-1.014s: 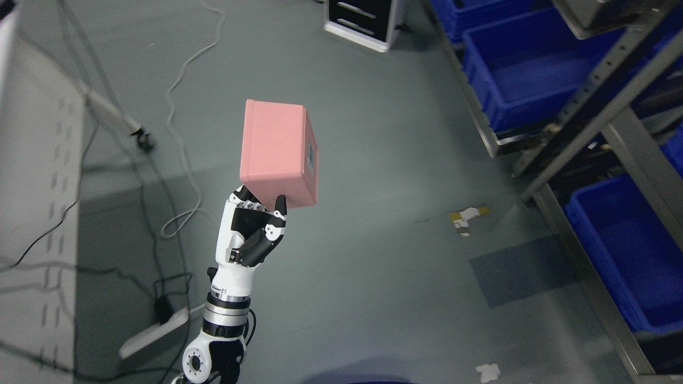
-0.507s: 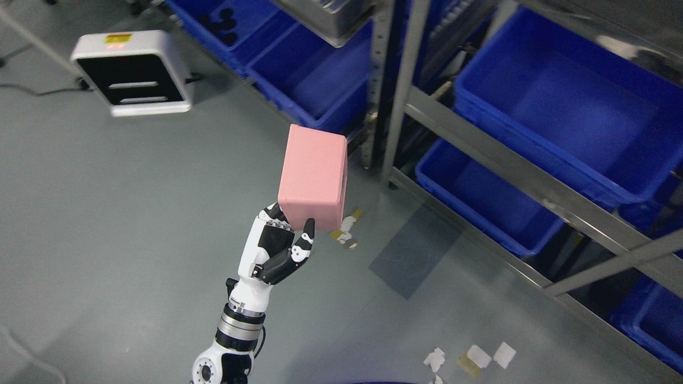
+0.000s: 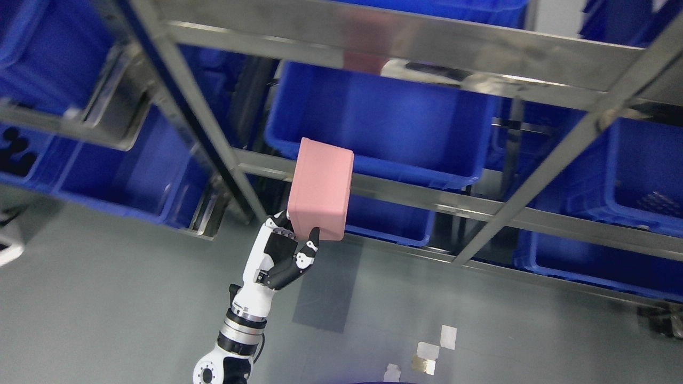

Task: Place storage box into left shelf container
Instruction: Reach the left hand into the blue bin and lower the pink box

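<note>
A pink storage box (image 3: pixel 321 188) is held upright in my left hand (image 3: pixel 291 242), whose fingers are shut on the box's lower end. The arm rises from the bottom edge left of the middle. The box hangs in front of a metal shelf rack (image 3: pixel 416 200). Directly behind it sits a large blue container (image 3: pixel 389 120) on the middle shelf level. Another blue container (image 3: pixel 122 170) lies to the left, beyond a slanted upright post (image 3: pixel 197 125). My right hand does not show.
More blue bins stand at the right (image 3: pixel 640 176), at lower right (image 3: pixel 587 261) and at upper left (image 3: pixel 42 58). The far-left bin holds dark items (image 3: pixel 13 152). Paper scraps (image 3: pixel 432 349) lie on the grey floor.
The whole picture has swung round from open floor to face the shelf rack, so the camera moved. The pink box stays held in my left hand the same way.
</note>
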Controlling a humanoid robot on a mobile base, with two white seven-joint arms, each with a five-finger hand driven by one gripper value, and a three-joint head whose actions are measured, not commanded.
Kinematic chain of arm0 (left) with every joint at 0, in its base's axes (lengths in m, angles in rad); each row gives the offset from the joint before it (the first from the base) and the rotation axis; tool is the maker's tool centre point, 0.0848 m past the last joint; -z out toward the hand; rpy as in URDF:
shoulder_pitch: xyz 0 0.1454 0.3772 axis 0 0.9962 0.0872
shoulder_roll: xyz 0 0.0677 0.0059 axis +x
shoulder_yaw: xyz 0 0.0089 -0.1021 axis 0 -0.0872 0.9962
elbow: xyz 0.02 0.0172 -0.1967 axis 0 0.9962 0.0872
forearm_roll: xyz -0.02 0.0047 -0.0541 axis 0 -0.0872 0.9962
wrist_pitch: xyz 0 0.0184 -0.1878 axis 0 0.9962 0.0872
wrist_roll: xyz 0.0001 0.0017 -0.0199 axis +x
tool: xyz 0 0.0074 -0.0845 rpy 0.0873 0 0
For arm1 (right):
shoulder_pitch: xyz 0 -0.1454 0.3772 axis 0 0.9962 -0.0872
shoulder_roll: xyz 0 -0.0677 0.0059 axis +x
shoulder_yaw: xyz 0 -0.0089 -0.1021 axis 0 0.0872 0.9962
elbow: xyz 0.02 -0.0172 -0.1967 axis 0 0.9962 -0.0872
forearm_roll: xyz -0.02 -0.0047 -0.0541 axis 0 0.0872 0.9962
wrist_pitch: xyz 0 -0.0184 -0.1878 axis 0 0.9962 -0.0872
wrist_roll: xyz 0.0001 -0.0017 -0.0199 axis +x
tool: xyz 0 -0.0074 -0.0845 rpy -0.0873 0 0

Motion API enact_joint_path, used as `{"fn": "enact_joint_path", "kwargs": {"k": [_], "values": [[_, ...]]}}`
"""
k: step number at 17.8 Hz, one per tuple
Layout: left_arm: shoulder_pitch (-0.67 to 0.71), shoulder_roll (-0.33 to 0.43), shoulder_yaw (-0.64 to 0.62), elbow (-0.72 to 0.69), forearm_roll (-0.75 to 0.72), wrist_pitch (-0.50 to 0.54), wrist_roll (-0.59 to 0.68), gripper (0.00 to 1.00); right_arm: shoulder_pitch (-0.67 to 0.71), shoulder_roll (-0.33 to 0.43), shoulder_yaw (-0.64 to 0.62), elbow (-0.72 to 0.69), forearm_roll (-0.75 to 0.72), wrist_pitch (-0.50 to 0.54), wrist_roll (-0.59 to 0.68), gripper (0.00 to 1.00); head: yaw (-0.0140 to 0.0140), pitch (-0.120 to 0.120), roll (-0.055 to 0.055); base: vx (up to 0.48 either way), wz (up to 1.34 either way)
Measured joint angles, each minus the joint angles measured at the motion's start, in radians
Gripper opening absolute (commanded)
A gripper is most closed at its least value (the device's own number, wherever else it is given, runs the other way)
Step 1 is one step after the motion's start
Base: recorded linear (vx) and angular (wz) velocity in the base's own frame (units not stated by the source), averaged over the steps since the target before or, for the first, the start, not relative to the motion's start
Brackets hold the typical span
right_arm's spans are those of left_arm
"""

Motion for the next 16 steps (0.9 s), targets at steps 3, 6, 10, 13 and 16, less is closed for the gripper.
{"fn": "enact_joint_path", "kwargs": {"k": [3,6,10,13,16], "values": [[-0.037,0.006,0.025,0.011,-0.024,0.095,0.000,0.03,0.000,0.000,0.000,0.000,0.000,0.001,0.002,1.00,0.0000,0.000,0.000,0.171,-0.50],[-0.097,0.024,0.044,0.027,-0.049,0.204,-0.001,0.04,0.000,0.000,0.000,0.000,0.000,0.003,0.005,1.00,0.0000,0.000,0.000,0.124,-0.36],[-0.215,0.041,0.067,0.081,-0.150,0.261,-0.001,0.04,0.000,0.000,0.000,0.000,0.000,0.002,0.003,1.00,0.0000,0.000,0.000,0.089,-0.23],[-0.318,0.051,0.079,0.148,-0.279,0.279,-0.018,0.04,0.000,0.000,0.000,0.000,0.000,0.002,-0.001,1.00,0.0000,0.000,0.000,0.041,-0.11],[-0.420,0.058,0.087,0.220,-0.433,0.289,-0.033,0.07,0.000,0.000,0.000,0.000,0.000,0.001,-0.001,1.00,0.0000,0.000,0.000,0.019,-0.04]]}}
